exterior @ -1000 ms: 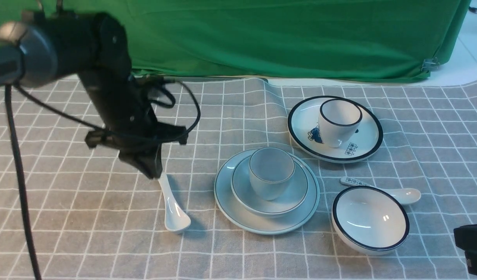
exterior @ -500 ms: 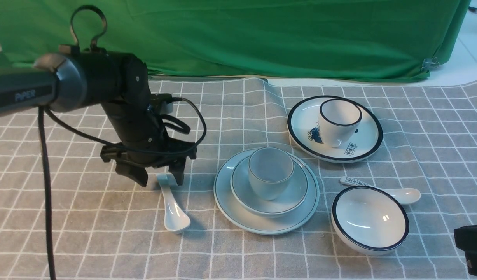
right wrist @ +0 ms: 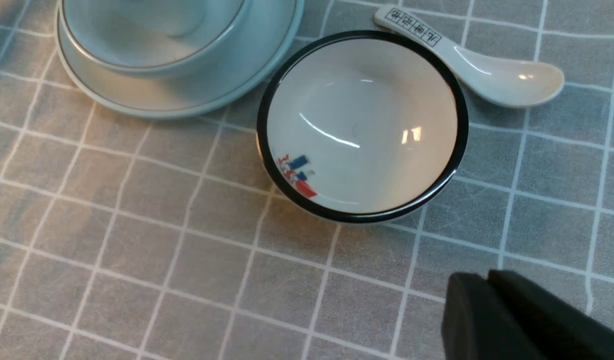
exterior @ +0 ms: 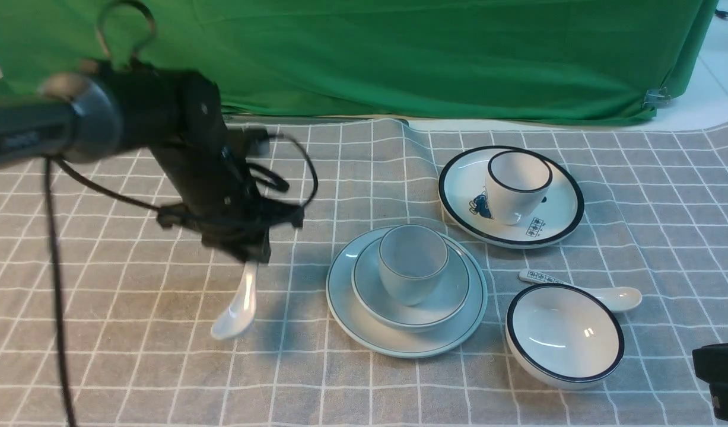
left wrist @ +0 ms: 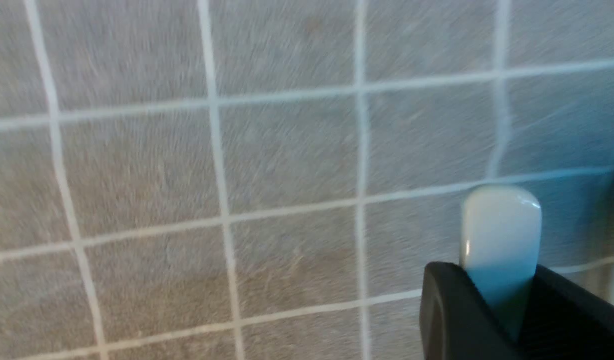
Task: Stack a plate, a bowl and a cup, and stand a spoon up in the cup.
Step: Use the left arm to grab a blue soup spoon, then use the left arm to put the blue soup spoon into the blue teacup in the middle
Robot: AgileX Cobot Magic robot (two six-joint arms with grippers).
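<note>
The pale blue-grey plate (exterior: 346,308) lies at the middle of the cloth with the bowl (exterior: 452,296) on it and the cup (exterior: 412,264) standing in the bowl. My left gripper (exterior: 248,255) is shut on the handle of the plain white spoon (exterior: 236,311), which hangs scoop-down just above the cloth, left of the stack. The spoon's handle end (left wrist: 501,225) sticks out between the fingers in the left wrist view. My right gripper (right wrist: 487,285) is shut and empty near the table's front right edge; its body (exterior: 719,373) shows in the front view.
A black-rimmed white plate (exterior: 553,228) with a black-rimmed cup (exterior: 515,187) stands at the back right. A black-rimmed white bowl (exterior: 564,335) and a patterned spoon (exterior: 607,295) lie right of the stack. A green curtain (exterior: 399,53) hangs behind.
My left gripper opened over the spoon's handle, then shut on it and lifted it; the spoon's scoop has left the cloth and swung to the left. The right arm has not moved.
</note>
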